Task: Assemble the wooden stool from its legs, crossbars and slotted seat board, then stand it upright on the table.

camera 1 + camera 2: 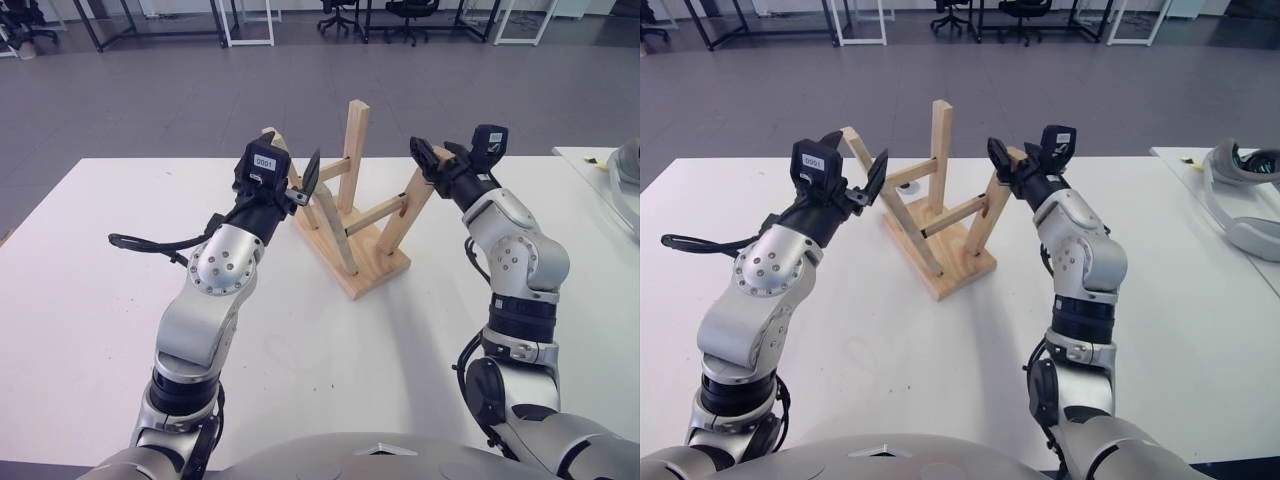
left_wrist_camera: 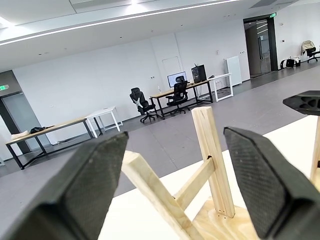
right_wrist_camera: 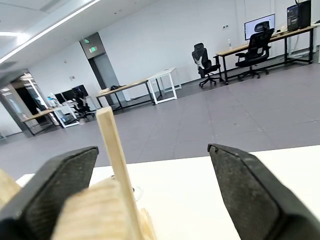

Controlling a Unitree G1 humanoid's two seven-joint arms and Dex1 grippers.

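Note:
The wooden stool (image 1: pixel 352 215) lies tipped on the white table (image 1: pixel 90 300), its slotted seat board (image 1: pixel 378 268) down and its legs and crossbars pointing up and back. My left gripper (image 1: pixel 291 168) is open around the top of the stool's left leg (image 2: pixel 150 186), which sits between the pads (image 2: pixel 82 192) without touching them. My right gripper (image 1: pixel 1014 157) is open at the top of the right leg (image 1: pixel 415 205). That leg's end (image 3: pixel 90 212) lies close to one pad (image 3: pixel 57 187), with a wide gap to the other.
A white headset-like object (image 1: pixel 1240 195) lies at the table's right edge. A black cable (image 1: pixel 140 243) trails over the table beside my left arm. Grey floor with desks and office chairs (image 1: pixel 405 15) lies beyond the table's far edge.

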